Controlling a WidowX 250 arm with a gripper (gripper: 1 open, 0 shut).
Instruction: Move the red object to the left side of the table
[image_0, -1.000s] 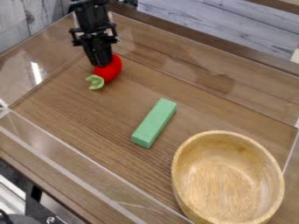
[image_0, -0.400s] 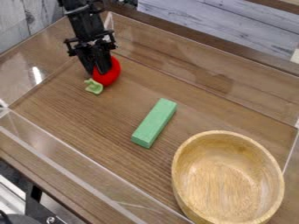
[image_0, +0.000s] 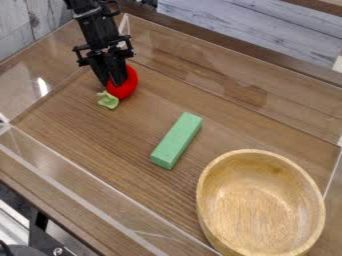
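The red object (image_0: 126, 84), a small rounded toy fruit with a pale green stem end pointing toward the front left, lies on the table (image_0: 247, 95) in its far left part. My gripper (image_0: 112, 77) comes down on it from above. Its black fingers (image_0: 103, 68) clasp the fruit's upper left side, so the gripper is shut on it. The fruit's bottom seems to touch the wood. The fingers hide part of the red body.
A green rectangular block (image_0: 177, 140) lies near the middle. A round wooden bowl (image_0: 214, 172) stands at the front right corner. Low clear acrylic walls (image_0: 80, 172) border the tabletop, one close to the left of the fruit.
The gripper has come down and slightly left onto the fruit. The fruit has shifted a little toward the front left. Nothing visibly differs over the last half second.
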